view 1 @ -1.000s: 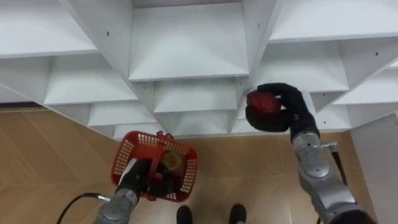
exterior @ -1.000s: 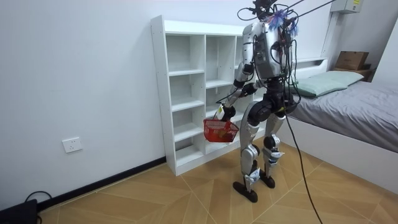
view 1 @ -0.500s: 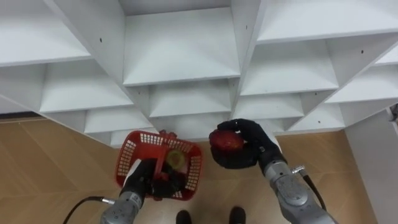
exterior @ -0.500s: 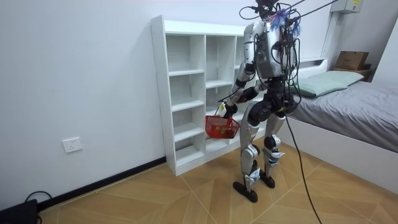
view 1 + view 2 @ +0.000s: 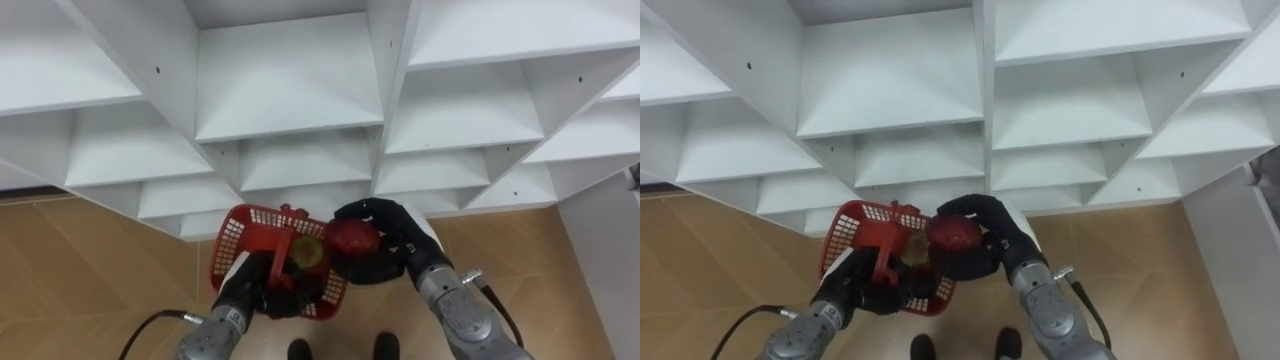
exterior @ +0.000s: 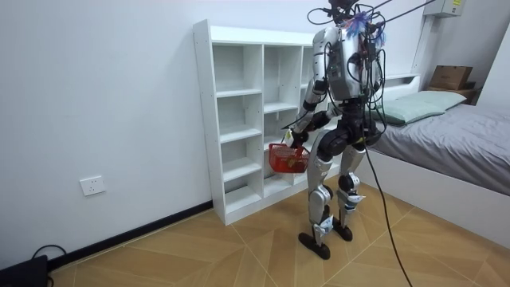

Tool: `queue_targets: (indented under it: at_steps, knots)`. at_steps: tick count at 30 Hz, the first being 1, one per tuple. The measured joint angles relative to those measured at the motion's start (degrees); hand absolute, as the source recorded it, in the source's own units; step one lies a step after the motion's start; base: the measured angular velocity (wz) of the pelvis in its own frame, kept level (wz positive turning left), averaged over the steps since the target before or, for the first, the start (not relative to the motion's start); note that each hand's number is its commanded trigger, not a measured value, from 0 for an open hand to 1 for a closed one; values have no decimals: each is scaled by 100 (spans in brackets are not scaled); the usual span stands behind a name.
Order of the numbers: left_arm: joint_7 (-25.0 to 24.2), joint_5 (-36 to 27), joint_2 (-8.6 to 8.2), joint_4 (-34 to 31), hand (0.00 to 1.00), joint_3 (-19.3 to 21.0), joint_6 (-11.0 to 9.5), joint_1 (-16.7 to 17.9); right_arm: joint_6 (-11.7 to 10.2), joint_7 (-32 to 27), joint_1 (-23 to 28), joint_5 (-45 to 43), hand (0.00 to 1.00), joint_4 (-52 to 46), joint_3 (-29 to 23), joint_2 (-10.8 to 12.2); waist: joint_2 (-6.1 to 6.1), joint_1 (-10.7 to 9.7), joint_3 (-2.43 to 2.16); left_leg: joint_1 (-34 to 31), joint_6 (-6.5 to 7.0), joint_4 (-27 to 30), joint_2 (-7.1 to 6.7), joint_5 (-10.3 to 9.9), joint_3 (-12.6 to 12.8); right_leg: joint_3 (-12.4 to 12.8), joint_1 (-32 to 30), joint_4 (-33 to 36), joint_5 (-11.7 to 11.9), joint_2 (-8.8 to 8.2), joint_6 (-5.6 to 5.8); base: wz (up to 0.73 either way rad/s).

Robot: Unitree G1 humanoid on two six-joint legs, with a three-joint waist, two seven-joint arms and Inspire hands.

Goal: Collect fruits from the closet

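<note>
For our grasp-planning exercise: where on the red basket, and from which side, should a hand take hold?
By its handle, from above. It arches across the open top of the red basket, so a hand can curl round it, as the left hand does, leaving the mouth free for the red fruit in the right hand.

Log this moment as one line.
at white shelf unit | left hand: shut on red basket handle | right hand: shut on red fruit at basket edge | inside: yellow-green fruit
</note>
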Motion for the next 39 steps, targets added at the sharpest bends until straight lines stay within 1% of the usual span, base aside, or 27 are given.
queue_targets:
  at_steps: [3,7,11,17,22,27,33,39]
  knots:
    - [-24,-8,-13,-8,100,-16,0,0,0,6,7,-16,100,2,12,6,20,-4,0,2,-1,-8,2,0,1,3,-1,-3,0,0,0,0]
    - [-41,-92,-79,-98,100,-16,0,-1,0,62,10,12,100,8,11,9,26,0,2,0,0,-7,1,0,11,9,-6,-2,0,-1,0,0]
    - [-162,-98,-84,-220,100,-18,0,-6,1,161,9,36,100,33,9,13,30,10,4,1,-1,-8,3,0,11,8,-6,-3,0,1,0,0]
    - [-335,-96,-91,-223,100,-15,0,-6,17,178,10,34,100,42,7,15,27,7,6,1,-1,-45,1,0,14,12,-19,-16,0,1,0,0]
    - [-373,-95,-91,-338,100,-18,-5,-8,19,169,10,32,100,42,5,15,24,9,8,-18,-2,-57,1,0,8,-4,-18,-58,0,2,0,0]
    - [-367,-94,-91,-341,100,-14,-8,-21,19,138,6,-18,100,41,2,23,-1,9,28,-33,-2,-60,-2,0,3,-3,-24,-75,-2,0,3,0]
    - [-368,-94,-87,-350,100,-12,-8,-34,27,134,4,-156,100,105,-15,41,-36,-2,69,-33,-2,-60,-2,0,9,45,-24,-82,0,6,9,0]
    - [-371,-97,-85,-450,100,-15,-7,-12,81,181,3,-170,100,242,-37,119,-39,-3,72,-36,-2,-81,-1,-1,11,57,-41,-85,2,10,11,0]
